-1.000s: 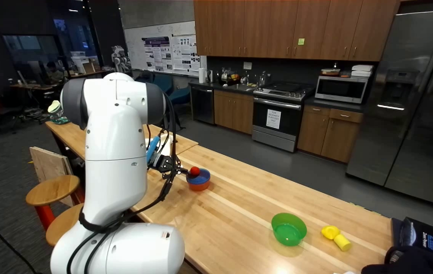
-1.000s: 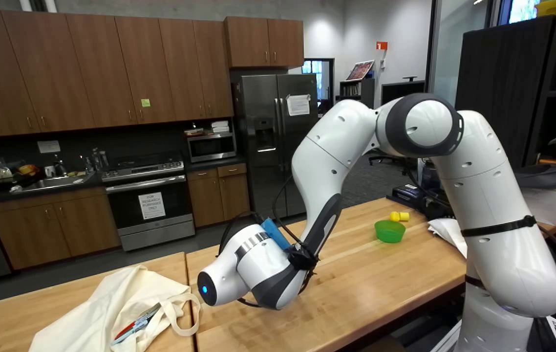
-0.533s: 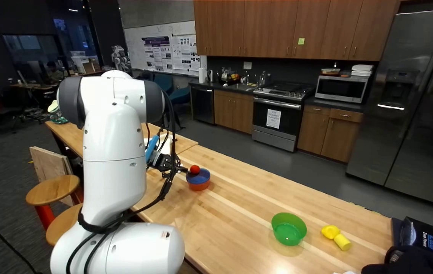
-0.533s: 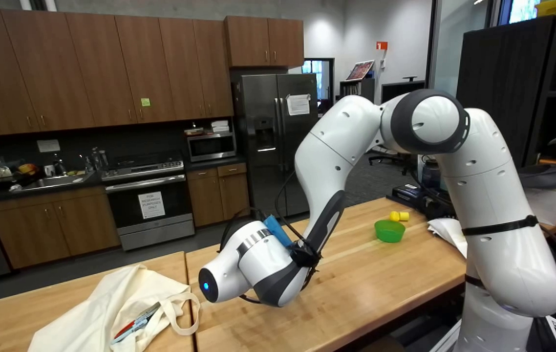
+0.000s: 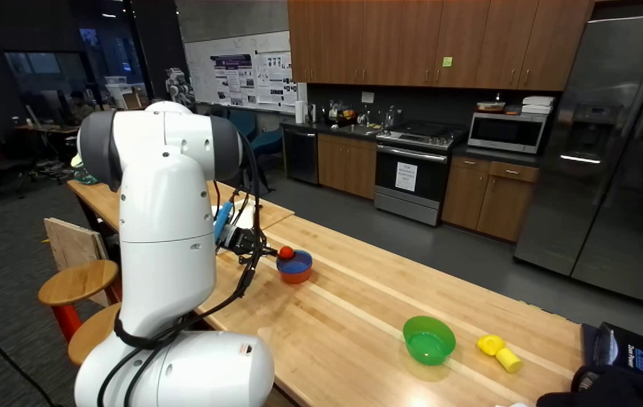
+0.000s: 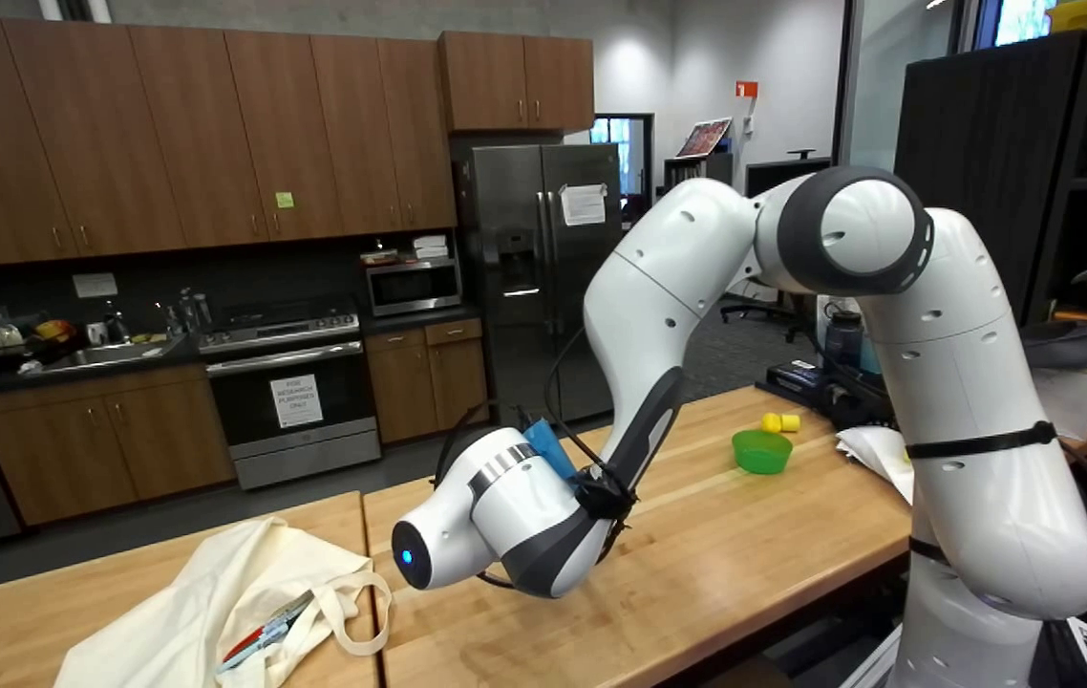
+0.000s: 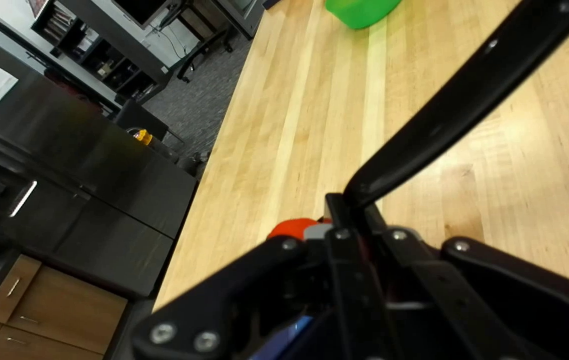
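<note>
Gripper (image 7: 357,212): pinching tool (image 7: 454,105).
Ball (image 5: 286,252): appearing over bowl (image 5: 296,277) (I'm not discerning contact).
Progress: grasp seemingly holding, release remaining.

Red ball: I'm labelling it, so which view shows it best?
An exterior view: the red ball shows nearly whole, overlapping the blue bowl. The wrist view shows only part, past the gripper. Where the arm hides the gripper, in an exterior view, the ball is hidden.

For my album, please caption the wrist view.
A robot hand grips a long black tool over a wooden table, green bowl beyond.
</note>
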Motion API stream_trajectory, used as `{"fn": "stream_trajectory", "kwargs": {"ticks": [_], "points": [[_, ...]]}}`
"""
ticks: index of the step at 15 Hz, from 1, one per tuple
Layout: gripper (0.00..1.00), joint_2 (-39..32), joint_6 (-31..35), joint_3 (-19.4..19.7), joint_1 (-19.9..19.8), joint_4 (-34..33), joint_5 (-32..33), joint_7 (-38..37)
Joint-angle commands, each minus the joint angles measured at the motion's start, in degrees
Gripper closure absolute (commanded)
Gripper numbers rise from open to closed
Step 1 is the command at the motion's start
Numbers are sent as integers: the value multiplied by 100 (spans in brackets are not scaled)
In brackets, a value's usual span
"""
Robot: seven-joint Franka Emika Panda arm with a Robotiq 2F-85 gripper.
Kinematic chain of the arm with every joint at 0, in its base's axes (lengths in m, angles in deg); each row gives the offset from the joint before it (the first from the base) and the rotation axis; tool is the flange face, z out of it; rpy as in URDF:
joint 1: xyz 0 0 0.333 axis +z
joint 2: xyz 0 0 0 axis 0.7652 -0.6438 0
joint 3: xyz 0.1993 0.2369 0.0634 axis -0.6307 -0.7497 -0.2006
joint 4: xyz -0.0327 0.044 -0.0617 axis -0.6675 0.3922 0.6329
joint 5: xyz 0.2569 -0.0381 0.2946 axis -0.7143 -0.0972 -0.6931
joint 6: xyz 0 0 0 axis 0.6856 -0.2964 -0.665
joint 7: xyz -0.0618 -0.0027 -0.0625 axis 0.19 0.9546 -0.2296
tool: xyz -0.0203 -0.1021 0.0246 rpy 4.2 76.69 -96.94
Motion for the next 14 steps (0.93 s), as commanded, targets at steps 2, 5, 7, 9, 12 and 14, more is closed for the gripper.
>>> {"fn": "stream_trajectory", "kwargs": {"ticks": [2,5,7,9,12,14], "points": [[98,319,76,-51,-27,239,-129,-264],[98,370,99,-58,-31,289,-147,-420],[98,407,122,-61,-35,318,-157,-549],[98,436,134,-60,-31,358,-193,-759],[98,488,178,-54,-41,409,-248,-1011],[98,532,249,-50,-55,457,-337,-1228]]}}
